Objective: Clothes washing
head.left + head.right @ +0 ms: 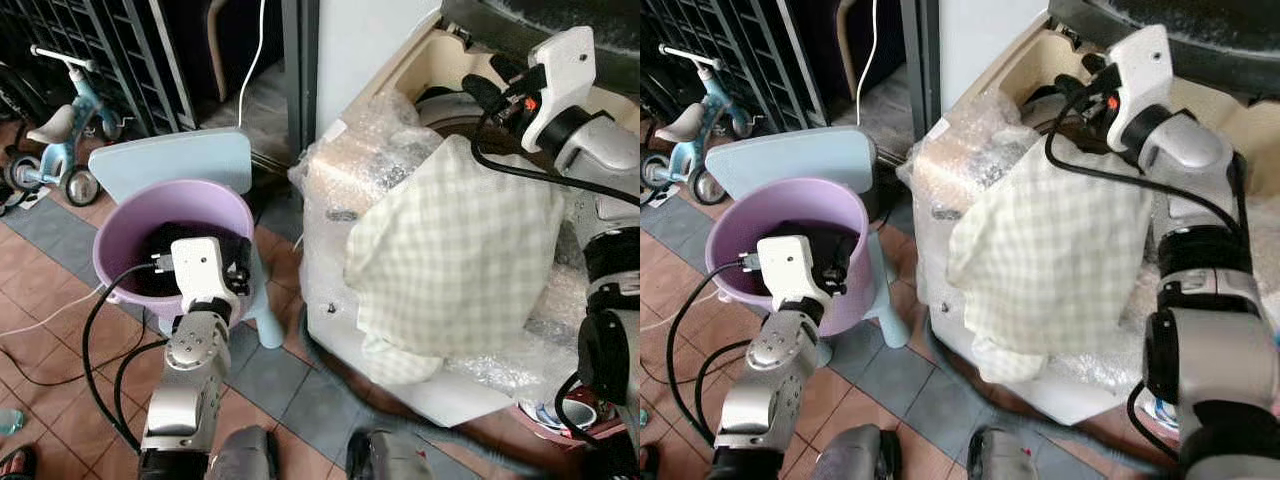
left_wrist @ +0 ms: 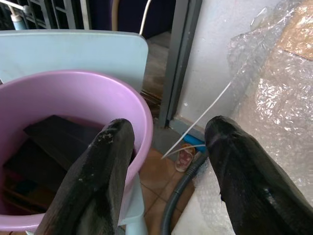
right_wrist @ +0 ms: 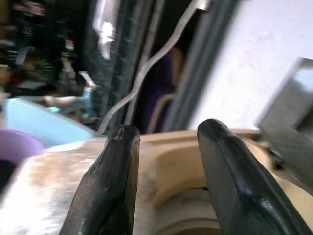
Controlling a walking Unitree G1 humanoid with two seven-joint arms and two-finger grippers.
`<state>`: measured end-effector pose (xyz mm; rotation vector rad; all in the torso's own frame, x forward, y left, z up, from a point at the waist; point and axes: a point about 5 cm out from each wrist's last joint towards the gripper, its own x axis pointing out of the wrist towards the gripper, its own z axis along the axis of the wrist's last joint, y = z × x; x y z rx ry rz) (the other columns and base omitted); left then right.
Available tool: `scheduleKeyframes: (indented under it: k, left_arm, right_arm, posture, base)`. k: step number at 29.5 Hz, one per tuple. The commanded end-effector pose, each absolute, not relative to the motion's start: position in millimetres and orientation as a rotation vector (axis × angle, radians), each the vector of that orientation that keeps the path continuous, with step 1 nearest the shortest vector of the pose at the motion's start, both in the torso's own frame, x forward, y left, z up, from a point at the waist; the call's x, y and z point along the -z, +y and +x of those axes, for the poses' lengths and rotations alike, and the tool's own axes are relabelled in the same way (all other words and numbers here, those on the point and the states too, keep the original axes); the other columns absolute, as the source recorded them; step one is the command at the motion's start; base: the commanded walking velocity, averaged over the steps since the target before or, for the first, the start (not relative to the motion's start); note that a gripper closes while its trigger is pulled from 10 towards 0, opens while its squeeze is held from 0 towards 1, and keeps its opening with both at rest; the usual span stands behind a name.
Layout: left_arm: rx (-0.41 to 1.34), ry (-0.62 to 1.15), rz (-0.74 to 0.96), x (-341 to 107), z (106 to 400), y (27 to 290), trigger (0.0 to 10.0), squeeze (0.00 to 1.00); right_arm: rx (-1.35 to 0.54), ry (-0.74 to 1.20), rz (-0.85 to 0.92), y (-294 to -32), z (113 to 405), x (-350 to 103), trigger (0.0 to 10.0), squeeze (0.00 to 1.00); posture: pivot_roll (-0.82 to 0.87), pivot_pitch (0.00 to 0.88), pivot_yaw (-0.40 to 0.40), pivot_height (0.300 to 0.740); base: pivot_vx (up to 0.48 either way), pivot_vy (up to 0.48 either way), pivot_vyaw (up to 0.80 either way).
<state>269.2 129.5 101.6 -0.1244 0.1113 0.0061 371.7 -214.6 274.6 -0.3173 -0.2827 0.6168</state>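
Two arms are up in my feed, one at each side. Far left, a small blue tricycle (image 1: 55,135) stands on the reddish tiled floor (image 1: 45,290) beside dark metal racks. Next comes a round lilac plastic bucket (image 1: 130,225) with smooth walls, sitting on a pale blue plastic chair (image 1: 175,160); dark clothes (image 1: 165,240) lie crumpled inside it. My left gripper (image 2: 168,161) hangs at the bucket's near rim, forearm angled upward from below, black cables looping off the wrist. In the left wrist view its two black fingers (image 2: 105,176) are spread wide with nothing between them, one over the bucket's rim, the other toward the bubble wrap.

A white cord (image 1: 255,60) runs down past a grey door frame. Right of it stands the washing machine (image 1: 400,70), cream-coloured, its body swathed in crinkled clear bubble wrap (image 1: 360,160). A pale yellow checked cloth (image 1: 450,250), soft and loosely folded, drapes down the wrapped front, its upper end at the machine's top opening, beside my right wrist.

My right arm bends up from the lower right, elbow low, white wrist housing tipped toward the opening. In the right wrist view the right gripper (image 3: 166,171) has its fingers (image 3: 112,181) parted and gripping nothing, hovering above the cream rim of the tub.
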Motion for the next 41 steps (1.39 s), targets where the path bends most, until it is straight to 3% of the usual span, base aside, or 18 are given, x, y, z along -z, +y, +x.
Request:
scheduleKeyframes:
  k: [1,7,16,17,18,19,22,23,24,25,41]
  left_arm:
    - [-0.015,0.133,-0.131,-98.0,266.6,130.2,10.0,0.0]
    - [-0.021,0.141,-0.133,-97.0,264.8,132.2,10.0,0.0]
    - [-0.024,0.142,-0.133,-96.9,264.4,133.2,10.0,0.0]
    - [-0.022,0.142,-0.132,-97.0,264.4,132.9,10.0,0.0]
    - [-0.022,0.142,-0.132,-97.0,264.4,132.9,10.0,0.0]
    - [-0.02,0.143,-0.131,-97.1,264.4,132.8,10.0,0.0]
    - [-0.02,0.143,-0.131,-97.1,264.3,132.6,10.0,0.0]
    - [-0.019,0.144,-0.131,-97.1,264.2,132.4,10.0,0.0]
    - [-0.019,0.144,-0.131,-97.1,264.2,132.4,10.0,0.0]
    - [-0.019,0.147,-0.131,-97.1,264.2,132.4,10.0,0.0]
    - [-0.021,0.141,-0.126,-99.0,267.2,132.2,10.0,0.0]
  right_arm:
    - [-0.804,-0.258,-0.325,-192.2,359.8,-269.0,10.0,1.0]
    - [-1.006,-0.115,-0.371,-188.3,338.3,-244.8,10.0,1.0]
    - [-0.947,0.041,-0.721,-199.3,334.4,-208.2,10.0,1.0]
    - [-0.926,0.067,-0.762,-201.7,334.3,-202.9,10.0,0.75]
    - [-0.926,0.067,-0.762,-201.7,334.3,-202.9,10.0,0.75]
    - [-0.921,0.089,-0.801,-203.8,333.0,-198.0,10.0,0.4]
    - [-0.92,0.111,-0.826,-205.2,330.9,-195.1,10.0,0.32]
    - [-0.916,0.126,-0.842,-206.9,329.9,-192.8,0.7,0.0]
    - [-0.916,0.126,-0.842,-206.9,329.9,-192.8,0.7,0.0]
    - [-0.907,0.145,-0.882,-210.3,329.0,-190.2,0.0,0.0]
    - [-0.907,0.106,-0.858,-210.6,331.6,-194.1,0.0,0.0]
  posture:
    - [0.0,0.096,0.015,0.74]
    - [0.0,0.103,0.012,0.74]
    - [0.01,0.107,0.015,0.74]
    - [0.01,0.106,0.015,0.74]
    - [0.01,0.106,0.015,0.74]
    - [0.01,0.108,0.015,0.74]
    - [0.01,0.109,0.014,0.74]
    - [0.01,0.11,0.013,0.74]
    - [0.01,0.11,0.013,0.74]
    - [0.01,0.111,0.012,0.74]
    - [0.01,0.11,0.014,0.74]
  base:
    - [0.0,0.0,0.0]
    - [0.0,0.0,0.0]
    - [0.0,0.0,0.0]
    - [0.0,0.0,0.0]
    - [0.0,0.0,0.0]
    - [0.0,0.0,0.0]
    - [0.0,0.0,0.0]
    - [0.0,0.0,0.0]
    - [0.0,0.0,0.0]
    - [0.0,0.0,0.0]
    - [0.0,0.0,0.0]
